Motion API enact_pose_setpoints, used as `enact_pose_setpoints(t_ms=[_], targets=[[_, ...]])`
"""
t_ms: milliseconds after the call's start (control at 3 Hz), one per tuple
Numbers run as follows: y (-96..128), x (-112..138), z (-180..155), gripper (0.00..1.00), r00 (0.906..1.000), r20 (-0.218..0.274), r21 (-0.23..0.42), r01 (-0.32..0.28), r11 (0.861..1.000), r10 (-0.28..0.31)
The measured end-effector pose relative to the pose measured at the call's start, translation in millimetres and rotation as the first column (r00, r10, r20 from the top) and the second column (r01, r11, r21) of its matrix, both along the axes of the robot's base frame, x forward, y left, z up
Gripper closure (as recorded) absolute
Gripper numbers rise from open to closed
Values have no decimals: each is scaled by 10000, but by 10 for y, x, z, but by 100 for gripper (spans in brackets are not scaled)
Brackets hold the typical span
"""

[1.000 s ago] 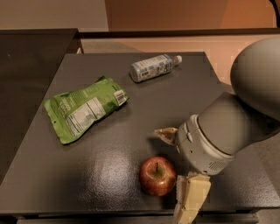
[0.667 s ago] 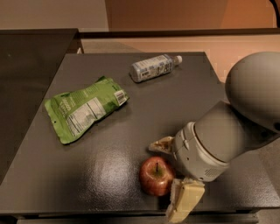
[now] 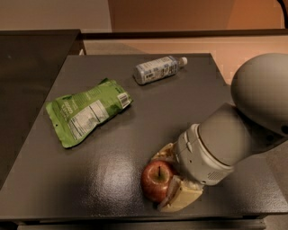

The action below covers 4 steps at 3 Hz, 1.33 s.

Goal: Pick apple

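The round red apple with a short dark stem (image 3: 155, 180) is sitting near the front edge of the dark matte table (image 3: 103, 179), with open tabletop lying to its left. The cream two-finger gripper (image 3: 165, 180) is reaching in from the right, its fingers partly closed and bracketing the apple's right side; I cannot tell whether they are touching it. The crumpled green pouch (image 3: 85, 112) and the clear plastic bottle (image 3: 157, 69) are lying well apart, farther back.

Plain indoor room, maybe office or lab: dark table (image 3: 90, 179), tan wall (image 3: 171, 13) behind it. Gripper (image 3: 165, 182) at table's near edge, by the apple (image 3: 153, 179).
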State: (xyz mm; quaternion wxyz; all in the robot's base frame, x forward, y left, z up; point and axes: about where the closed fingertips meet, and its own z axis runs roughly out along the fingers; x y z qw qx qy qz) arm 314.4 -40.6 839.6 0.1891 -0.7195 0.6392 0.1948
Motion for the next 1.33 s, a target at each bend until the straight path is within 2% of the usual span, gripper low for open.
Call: enact_pose_setpoints(t_ms=[333, 667, 1000, 1333], targets=[[42, 86, 216, 88, 9998, 134, 26, 152, 9999, -152], [60, 223, 555, 100, 9984, 435, 21, 373, 9993, -373], [31, 447, 1317, 100, 9890, 1237, 192, 796, 9966, -814], [32, 447, 1318, 100, 9890, 1239, 192, 795, 9966, -813]])
